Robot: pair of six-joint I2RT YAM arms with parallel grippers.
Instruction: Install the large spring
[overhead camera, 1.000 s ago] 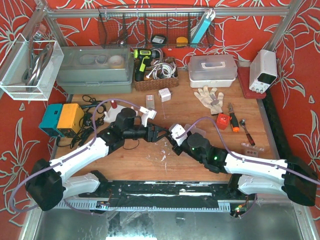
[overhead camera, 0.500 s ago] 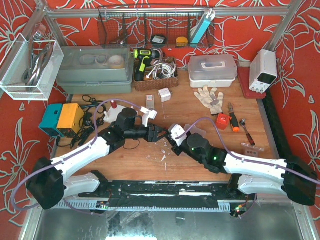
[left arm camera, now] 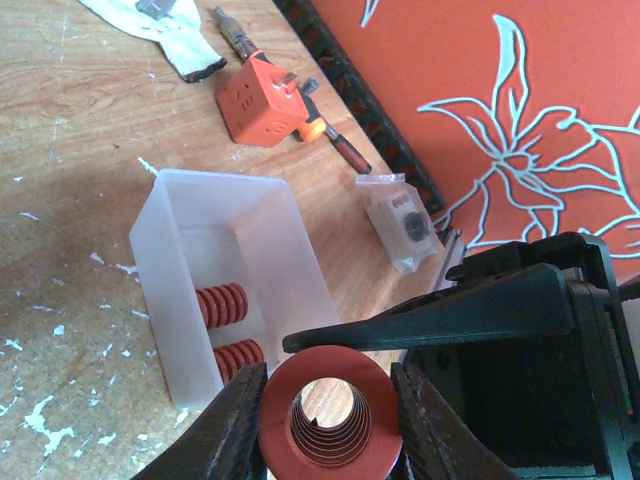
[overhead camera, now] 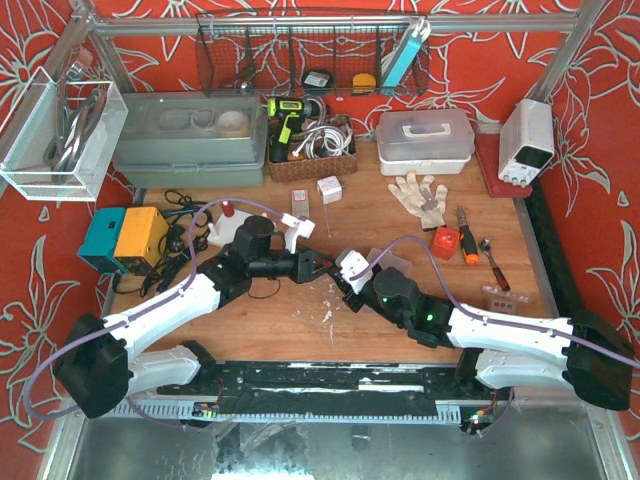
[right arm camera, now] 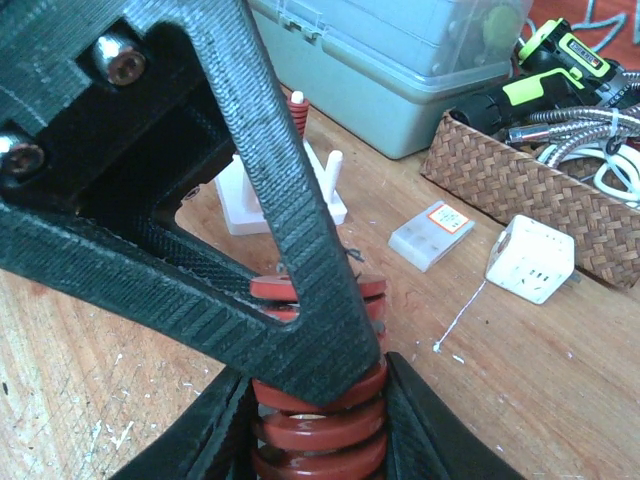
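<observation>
The large red spring [left arm camera: 330,420] shows end-on in the left wrist view, gripped between my left gripper's [left arm camera: 330,432] two fingers. The right wrist view shows the same spring [right arm camera: 318,440] from the side, between my right gripper's [right arm camera: 318,445] fingers. The left gripper's black finger [right arm camera: 290,250] crosses over it there. Both grippers meet over the table's middle, left [overhead camera: 318,266] and right [overhead camera: 345,284]; the spring is mostly hidden in the top view. A white base with upright pegs [right arm camera: 275,190] stands well to the left of the spring.
A translucent box [left arm camera: 225,235] holds two smaller red springs. An orange cube [left arm camera: 262,100] with a screwdriver, a small bagged part [left arm camera: 400,220], a wicker basket [right arm camera: 540,190], a grey lidded bin [right arm camera: 400,60], a white cube [right arm camera: 530,258] and a glove [overhead camera: 420,195] lie around.
Both grippers stay together at the table's middle; the left one has closed on the spring.
</observation>
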